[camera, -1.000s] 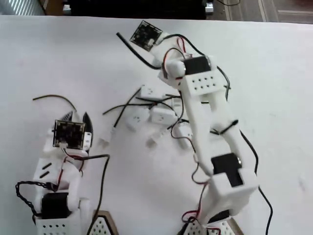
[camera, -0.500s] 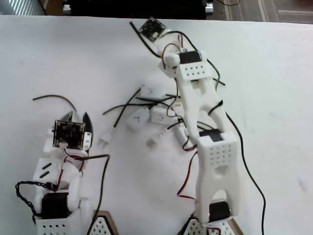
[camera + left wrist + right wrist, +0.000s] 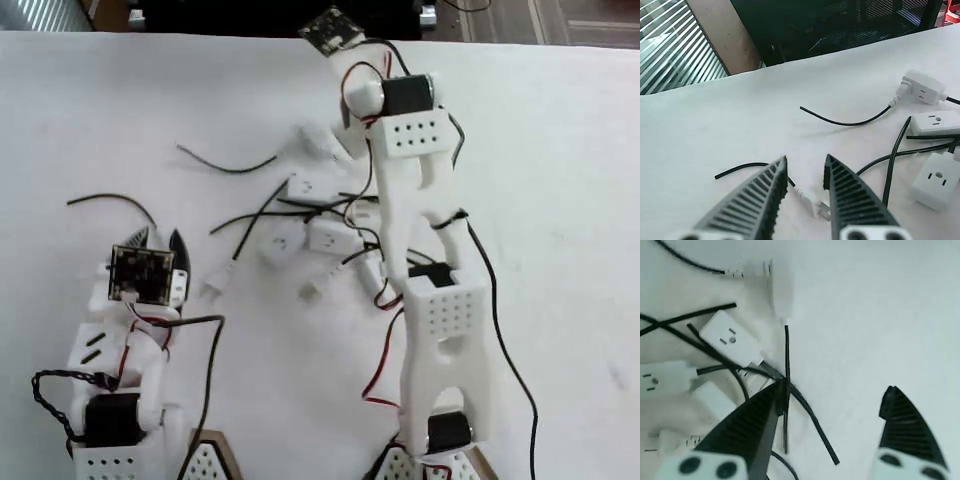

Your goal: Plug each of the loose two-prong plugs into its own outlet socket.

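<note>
Currently the left gripper [image 3: 805, 160] rests low over the table [image 3: 100, 100], jaws parted, with a loose two-prong plug [image 3: 812, 204] lying just ahead of them, ungrasped. Mid-table, white outlet sockets [image 3: 305, 188] sit tangled among black cords [image 3: 225, 166]. Farther right, the right gripper [image 3: 832, 390] hangs spread wide above that cluster, empty. A white cord end [image 3: 772, 280] beyond it may be another plug, though it is blurred. Picking seems the step in hand: next, close on a plug and align prongs with slots.

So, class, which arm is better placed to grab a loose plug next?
Probably left. The left gripper is open right over a loose plug, seen in the gap between its fingers. The right gripper, also open, hangs over crossed cords, no plug between its fingers.
</note>
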`<action>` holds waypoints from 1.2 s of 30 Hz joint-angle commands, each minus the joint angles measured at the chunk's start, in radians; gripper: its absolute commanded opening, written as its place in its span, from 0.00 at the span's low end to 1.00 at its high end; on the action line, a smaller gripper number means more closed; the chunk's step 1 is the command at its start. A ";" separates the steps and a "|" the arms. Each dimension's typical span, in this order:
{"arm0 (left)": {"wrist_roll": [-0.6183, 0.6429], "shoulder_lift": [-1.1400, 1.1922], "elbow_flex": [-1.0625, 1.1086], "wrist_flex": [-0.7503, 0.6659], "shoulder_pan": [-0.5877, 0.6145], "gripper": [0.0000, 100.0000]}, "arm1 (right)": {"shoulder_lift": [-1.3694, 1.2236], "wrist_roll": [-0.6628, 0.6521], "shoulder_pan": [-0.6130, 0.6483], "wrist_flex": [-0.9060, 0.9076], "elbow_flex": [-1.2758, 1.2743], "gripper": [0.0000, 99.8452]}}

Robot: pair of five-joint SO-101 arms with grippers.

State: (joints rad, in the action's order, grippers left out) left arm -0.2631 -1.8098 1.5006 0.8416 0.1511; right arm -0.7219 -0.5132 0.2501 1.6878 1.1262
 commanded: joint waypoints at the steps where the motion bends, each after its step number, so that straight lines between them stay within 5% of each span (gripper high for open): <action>1: 0.009 -0.007 -0.005 -0.008 -0.002 0.14 | 0.022 0.009 0.016 0.033 0.003 0.24; 7: 0.009 -0.007 -0.005 -0.008 -0.002 0.14 | 0.051 0.009 0.087 0.036 -0.164 0.07; 13: 0.009 -0.007 -0.005 -0.008 -0.002 0.14 | 0.277 0.029 0.137 0.035 -0.488 0.07; 22: 0.009 -0.007 -0.005 -0.008 -0.002 0.14 | 0.622 0.270 0.228 0.022 -0.984 0.07; 29: 0.009 -0.007 -0.005 -0.008 -0.002 0.14 | 0.745 0.276 0.305 -0.196 -1.310 0.02; 36: 0.009 -0.007 -0.005 -0.008 -0.002 0.14 | 0.766 0.663 0.302 -0.257 -1.412 0.02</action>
State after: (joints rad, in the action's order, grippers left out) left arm -0.2631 -1.8098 1.5006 0.8416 0.1511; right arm -0.0084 -0.0084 0.5508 1.4454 -0.2839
